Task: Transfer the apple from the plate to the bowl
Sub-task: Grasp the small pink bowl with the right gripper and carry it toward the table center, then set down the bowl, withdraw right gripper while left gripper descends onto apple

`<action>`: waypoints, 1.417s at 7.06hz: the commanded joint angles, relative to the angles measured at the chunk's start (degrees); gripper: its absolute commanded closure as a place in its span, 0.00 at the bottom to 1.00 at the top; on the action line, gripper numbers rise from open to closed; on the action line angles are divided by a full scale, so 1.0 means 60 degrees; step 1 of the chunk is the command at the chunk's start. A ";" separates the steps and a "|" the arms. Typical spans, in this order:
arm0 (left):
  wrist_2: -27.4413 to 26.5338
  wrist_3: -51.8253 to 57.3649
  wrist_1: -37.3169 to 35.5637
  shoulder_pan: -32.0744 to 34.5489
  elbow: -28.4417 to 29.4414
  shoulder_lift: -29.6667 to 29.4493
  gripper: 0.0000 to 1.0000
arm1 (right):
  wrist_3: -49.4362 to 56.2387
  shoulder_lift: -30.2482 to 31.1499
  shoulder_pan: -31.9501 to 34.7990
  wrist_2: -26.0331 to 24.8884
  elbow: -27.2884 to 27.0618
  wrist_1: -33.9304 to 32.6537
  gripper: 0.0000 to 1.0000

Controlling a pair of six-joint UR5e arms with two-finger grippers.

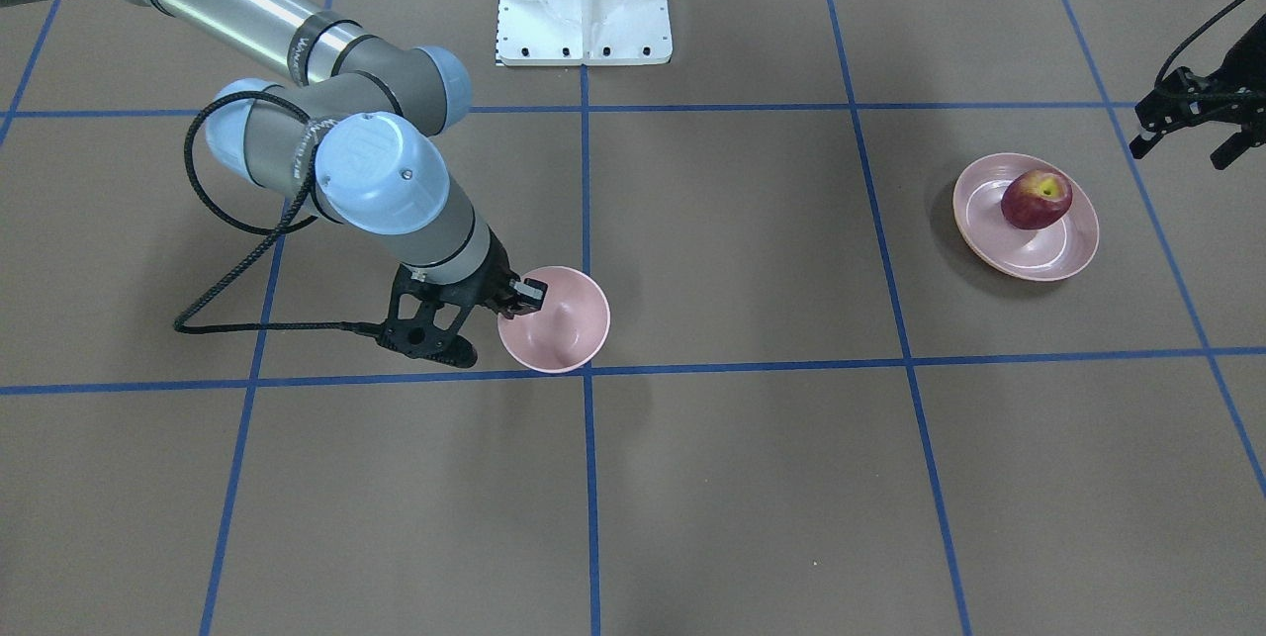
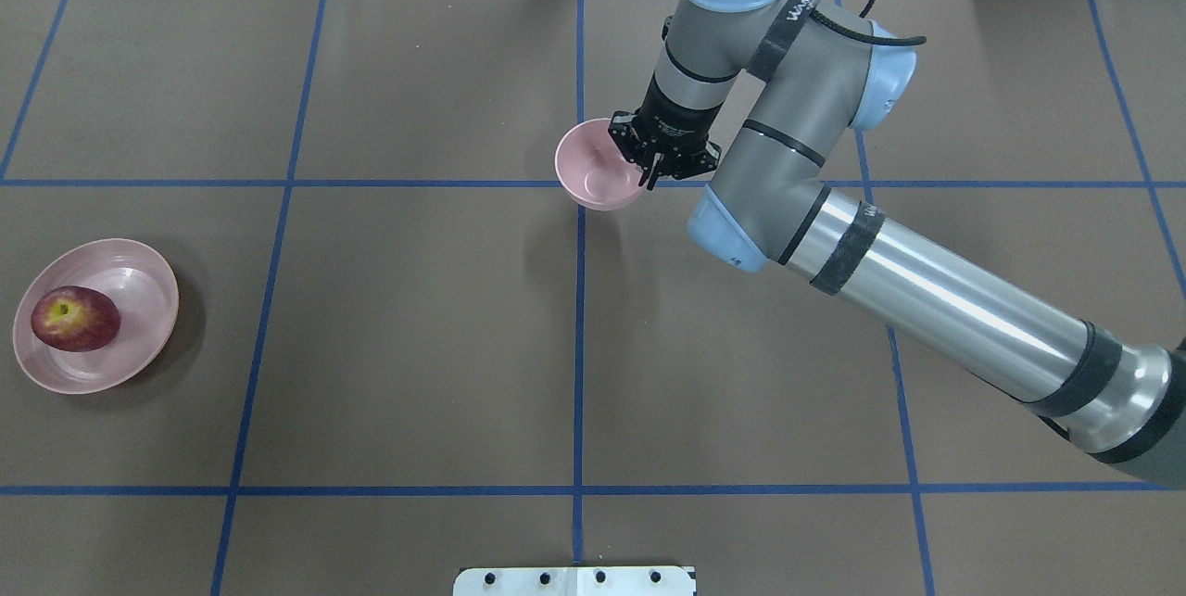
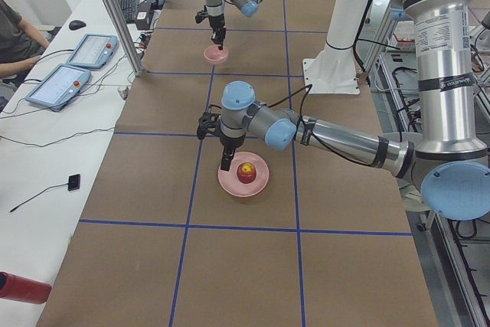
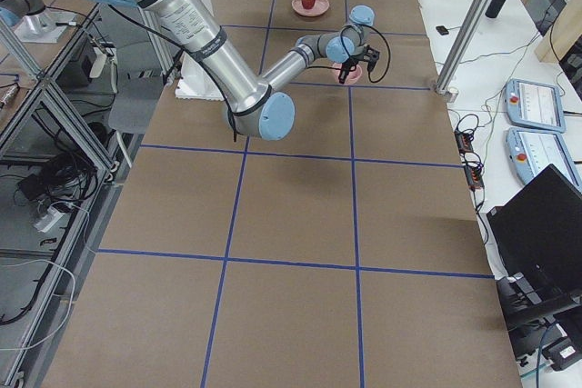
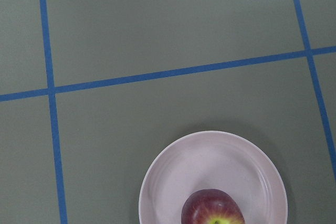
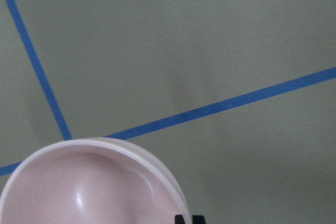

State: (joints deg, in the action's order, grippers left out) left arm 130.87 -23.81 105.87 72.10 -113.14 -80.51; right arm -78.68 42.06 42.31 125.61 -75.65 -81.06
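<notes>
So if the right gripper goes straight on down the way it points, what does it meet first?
The bowl: the right gripper points down at its rim, one finger over the inside. Whether it already touches is unclear.

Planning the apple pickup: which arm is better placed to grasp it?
Left. The left end effector, open, hangs close to the apple on the plate; the right end effector is far off, at the bowl.
</notes>
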 commanded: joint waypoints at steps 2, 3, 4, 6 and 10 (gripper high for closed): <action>0.0000 -0.0394 0.0079 -0.0252 -0.0010 0.0044 0.02 | -0.0188 -0.0184 -0.0182 -0.0236 0.0610 0.0646 1.00; 0.0000 -0.1354 0.0210 -0.0543 -0.0097 0.0059 0.02 | -0.0188 -0.0198 -0.0182 -0.0251 0.0771 0.0895 1.00; -0.0015 -0.1639 0.0313 -0.0909 -0.0127 0.0117 0.02 | -0.0217 -0.0213 -0.0211 -0.0251 0.0773 0.0897 1.00; -0.0015 -0.1817 0.0328 -0.1218 -0.0186 0.0410 0.02 | -0.0217 -0.0242 -0.0270 -0.0265 0.0788 0.0883 0.01; -0.1890 -0.2125 0.1402 -0.2976 0.0513 0.0264 0.02 | -0.0188 0.0181 -0.0124 -0.0148 0.0217 0.0897 0.00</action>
State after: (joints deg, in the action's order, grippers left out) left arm 121.45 -36.15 109.54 56.53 -112.25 -78.77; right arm -80.18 41.94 41.26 124.60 -73.59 -75.91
